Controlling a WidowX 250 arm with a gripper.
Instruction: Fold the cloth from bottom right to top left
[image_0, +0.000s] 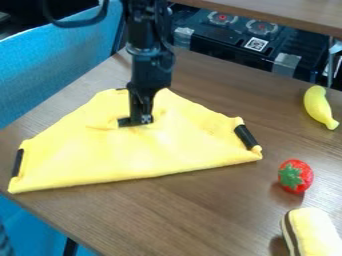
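Worktop (194, 220): brown wood grain
Room: blue fabric (60, 60) left
Cloth (133, 157): blunt peak upward; long axis crosswise, rising rightward
Gripper (139, 120): at cloth; jaws' state unclear

From my remote station I note bright, even lighting over the brown wood-grain tabletop (180, 210). The smooth yellow fabric cloth (133, 155) is the brightest large area, with soft shading in its creases near centre. I find a soft shadow at the lower left of the round red plastic strawberry (304, 176), lower right of the frame, and another left of the cream-and-brown oblong toy pastry (316, 235). Light apparently arrives from the upper right. The upper-left corner is dark.
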